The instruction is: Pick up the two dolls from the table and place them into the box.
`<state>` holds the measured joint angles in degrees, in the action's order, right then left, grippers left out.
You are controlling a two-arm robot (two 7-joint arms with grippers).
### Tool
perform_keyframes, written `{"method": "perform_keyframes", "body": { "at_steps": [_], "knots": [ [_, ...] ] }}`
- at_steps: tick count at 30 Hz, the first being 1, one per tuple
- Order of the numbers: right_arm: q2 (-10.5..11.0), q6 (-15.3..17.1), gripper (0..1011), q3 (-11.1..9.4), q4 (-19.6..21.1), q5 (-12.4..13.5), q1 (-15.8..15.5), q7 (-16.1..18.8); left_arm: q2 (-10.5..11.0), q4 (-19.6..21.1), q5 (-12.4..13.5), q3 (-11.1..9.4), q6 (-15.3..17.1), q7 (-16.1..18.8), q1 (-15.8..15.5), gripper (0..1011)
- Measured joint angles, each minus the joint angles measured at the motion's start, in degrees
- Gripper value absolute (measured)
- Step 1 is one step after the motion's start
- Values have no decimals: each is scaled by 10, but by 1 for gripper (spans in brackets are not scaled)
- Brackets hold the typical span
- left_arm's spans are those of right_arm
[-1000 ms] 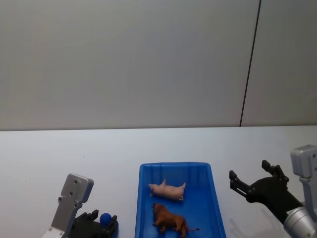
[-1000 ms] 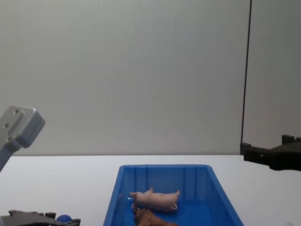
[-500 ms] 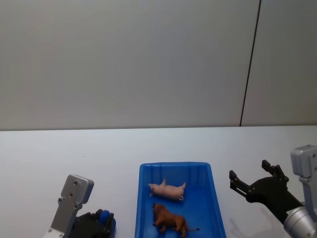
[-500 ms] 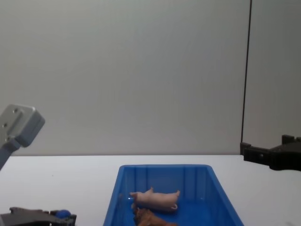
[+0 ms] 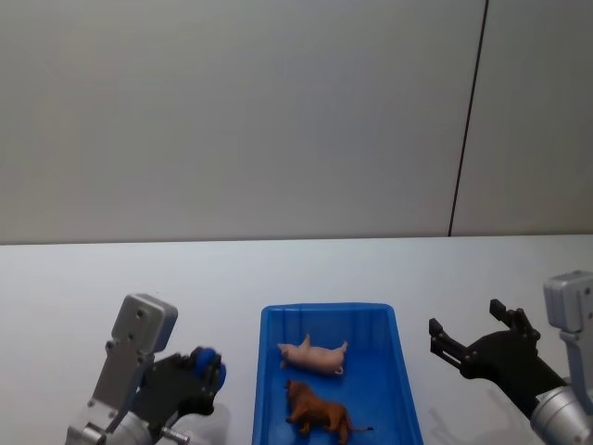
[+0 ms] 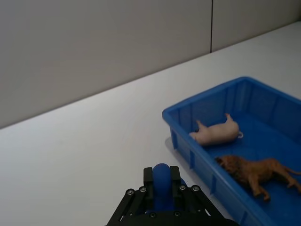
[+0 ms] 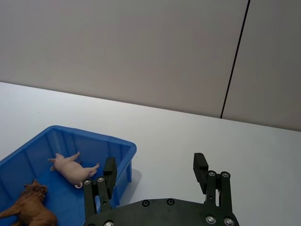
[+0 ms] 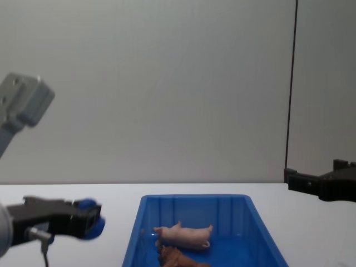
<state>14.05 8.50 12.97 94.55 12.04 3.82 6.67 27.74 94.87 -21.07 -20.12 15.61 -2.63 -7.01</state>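
Both dolls lie inside the blue box (image 5: pixel 324 309): the pale pink pig doll (image 5: pixel 313 355) on its side at the far end, the reddish-brown furry doll (image 5: pixel 317 413) nearer me. They also show in the left wrist view as pig (image 6: pixel 216 133) and brown doll (image 6: pixel 256 172). My left gripper (image 5: pixel 206 371) hangs above the table (image 5: pixel 93 297) just left of the box, shut on a small blue ball (image 6: pixel 162 175). My right gripper (image 5: pixel 466 318) hovers open to the right of the box, with nothing between its fingers (image 7: pixel 110 165).
White tabletop stretches left, right and behind the box (image 8: pixel 194 197). A grey wall with a dark vertical seam (image 5: pixel 468 120) stands behind the table.
My left gripper has risen from the table surface with the blue ball in it and shifted slightly toward the box. The right gripper and both dolls have stayed put.
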Motion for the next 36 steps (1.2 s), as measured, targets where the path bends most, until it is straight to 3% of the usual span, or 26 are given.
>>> {"method": "perform_keyframes", "body": {
  "at_steps": [13, 25, 36],
  "knots": [
    [0, 0, 1001, 0, 0, 0, 0, 0, -16, 15, 22, 0, -39, -70, -30, 135],
    [0, 0, 1001, 0, 0, 0, 0, 0, -50, 6, 28, -16, -57, -146, -64, 86],
    [0, 0, 1001, 0, 0, 0, 0, 0, -75, -13, 40, -29, -58, -185, -85, 379]
  ]
}}
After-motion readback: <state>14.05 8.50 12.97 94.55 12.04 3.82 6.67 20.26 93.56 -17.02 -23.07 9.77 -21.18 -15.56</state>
